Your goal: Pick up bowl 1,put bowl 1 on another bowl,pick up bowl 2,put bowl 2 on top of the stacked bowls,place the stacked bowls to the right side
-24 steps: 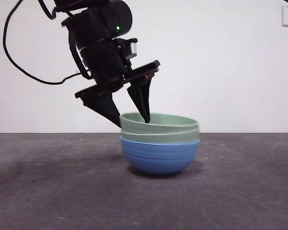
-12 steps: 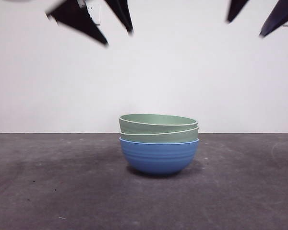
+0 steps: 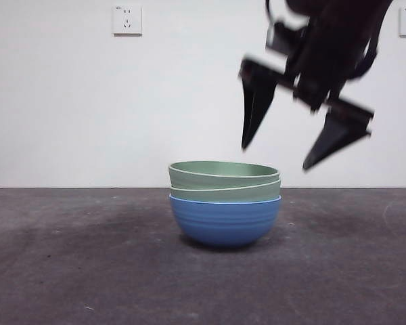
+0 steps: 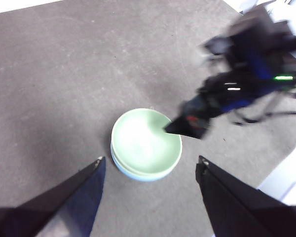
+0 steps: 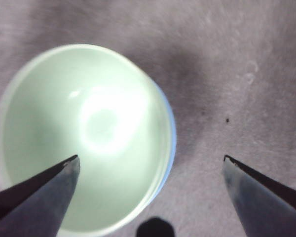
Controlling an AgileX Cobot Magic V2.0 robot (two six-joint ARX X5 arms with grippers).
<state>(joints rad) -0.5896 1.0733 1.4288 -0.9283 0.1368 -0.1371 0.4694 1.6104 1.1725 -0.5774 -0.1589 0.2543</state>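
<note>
Two pale green ridged bowls [image 3: 224, 179] sit nested in the blue bowl [image 3: 224, 218] at the middle of the table; this stack [image 4: 146, 143] [image 5: 84, 133] shows in both wrist views. My right gripper [image 3: 276, 157] hangs open just above the stack's right rim, one fingertip over the bowl's inside and the other past the rim over the table; in the right wrist view it [image 5: 150, 159] is wide open and empty. My left gripper [image 4: 149, 159] is high above the stack, open, holding nothing, out of the front view. The right arm [image 4: 246, 84] shows blurred in the left wrist view.
Grey table [image 3: 68, 271] spreads to both sides of the stack. A white wall with two sockets [image 3: 127, 20] stands behind. In the left wrist view a pale edge [image 4: 286, 173] lies beyond the table on one side.
The left gripper rose away from the top green bowl and out of the front view. The right gripper came down from the top corner to just above the stack.
</note>
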